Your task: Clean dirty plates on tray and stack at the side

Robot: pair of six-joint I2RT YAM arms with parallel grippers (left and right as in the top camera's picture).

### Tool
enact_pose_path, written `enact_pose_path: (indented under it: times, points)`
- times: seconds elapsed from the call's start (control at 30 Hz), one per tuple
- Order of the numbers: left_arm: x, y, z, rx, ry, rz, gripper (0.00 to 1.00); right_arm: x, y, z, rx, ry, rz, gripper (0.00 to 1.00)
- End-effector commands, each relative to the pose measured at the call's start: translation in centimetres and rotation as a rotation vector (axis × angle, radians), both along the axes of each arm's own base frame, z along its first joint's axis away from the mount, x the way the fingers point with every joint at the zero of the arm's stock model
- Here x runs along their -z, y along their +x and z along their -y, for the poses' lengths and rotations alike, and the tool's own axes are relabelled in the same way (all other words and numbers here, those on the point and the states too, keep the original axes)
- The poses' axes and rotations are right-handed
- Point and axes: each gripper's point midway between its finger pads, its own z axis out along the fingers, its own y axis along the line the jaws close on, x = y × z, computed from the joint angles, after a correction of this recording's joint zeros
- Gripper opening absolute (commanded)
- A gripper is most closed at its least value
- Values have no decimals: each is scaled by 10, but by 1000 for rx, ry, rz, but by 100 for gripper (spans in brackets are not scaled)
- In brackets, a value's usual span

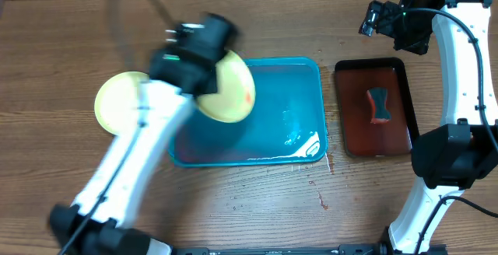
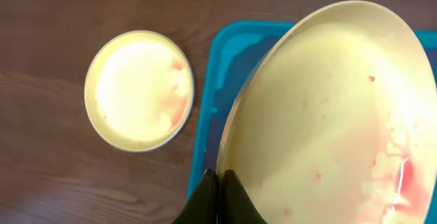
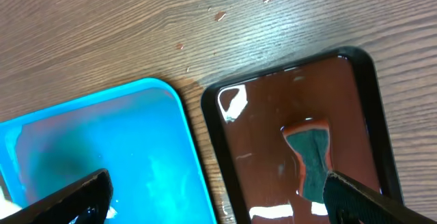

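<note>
A: "While the held plate (image 2: 328,115) is being logged, how is it set against the jaws?"

B: "It is clamped by its rim in the left gripper (image 2: 220,182), with the jaws pinched tight on the edge. The disc is tilted and held above the left end of the tray (image 1: 299,92). Red smears are seen on its far side, so it is judged not fully wiped."

A: "And the target for the coming move?"

B: "A second plate (image 2: 140,91) is laid flat on the table (image 1: 373,208) just beside the tray's left rim, apart from the held one. The stack spot is judged to be there, so the move would be made leftward, off the tray. No long axis is noted, as both plates are round."

A: "Which arm is nearer?"

B: "The left, by far. The right gripper (image 3: 218,198) is spread wide and empty, hung over the gap between the tray and the small dark tray (image 3: 273,115), where a sponge (image 3: 313,152) is lying. A third plate is not found in any view."
</note>
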Motion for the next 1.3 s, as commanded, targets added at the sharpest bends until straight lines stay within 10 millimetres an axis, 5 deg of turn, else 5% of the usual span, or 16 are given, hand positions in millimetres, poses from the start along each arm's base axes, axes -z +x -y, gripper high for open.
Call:
enact_pose_path:
  times: [0.0, 0.33, 0.5, 0.77, 1.27]
  points:
    - [-6, -4, -16, 42, -214, -43, 4, -20, 0, -2, -4, 7, 52, 100]
    - [-3, -16, -167, -270, -326, -15, 4, -20, 0, -2, -6, 6, 54, 100]
    - [-1, -33, -210, -347, -359, -3, 4, -20, 1, -2, -6, 5, 58, 100]
    - [-1, -40, -213, -337, -497, 20, 4, -20, 0, -2, -6, 6, 52, 100]
    - [-2, -39, -219, -336, -486, 33, 4, -19, -1, -2, -5, 6, 46, 100]
